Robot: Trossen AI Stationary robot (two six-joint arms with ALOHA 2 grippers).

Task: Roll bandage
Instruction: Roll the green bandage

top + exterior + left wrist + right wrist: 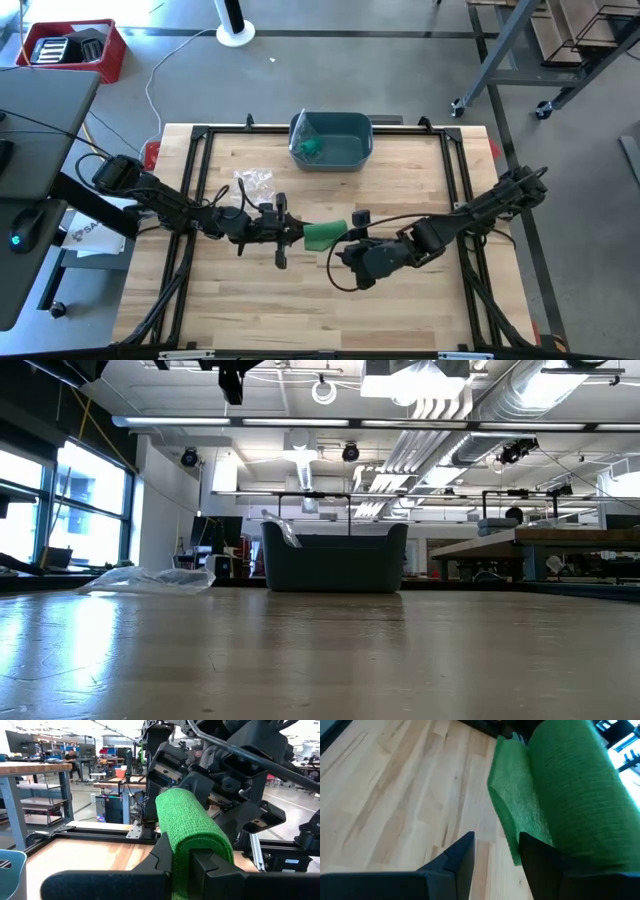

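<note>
A green bandage (325,236), rolled into a thick roll, hangs above the table's middle. My left gripper (296,233) reaches in from the table's left and is shut on it; in the left wrist view the roll (192,820) sticks out ahead of the fingers. My right gripper (345,252) comes from the right, tipped down, and stands open just under and beside the roll's other end. In the right wrist view a loose flap (512,810) hangs off the roll (575,790), its lower edge close to one finger (540,862). My left gripper pinches the roll's near end (186,870) between its two fingers. The fingers lie level and come from the table's left, along the roll. The bandage is lifted clear of the table and points toward the right arm. My right gripper: whether the flap's edge touches its finger I cannot tell.
A blue-grey bin (345,152) stands at the far middle with a green item (312,147) inside; it also shows in the low view as the bin (335,560). Clear plastic wrap (252,183) lies left of it. Black frame rails (200,180) run along the table's sides.
</note>
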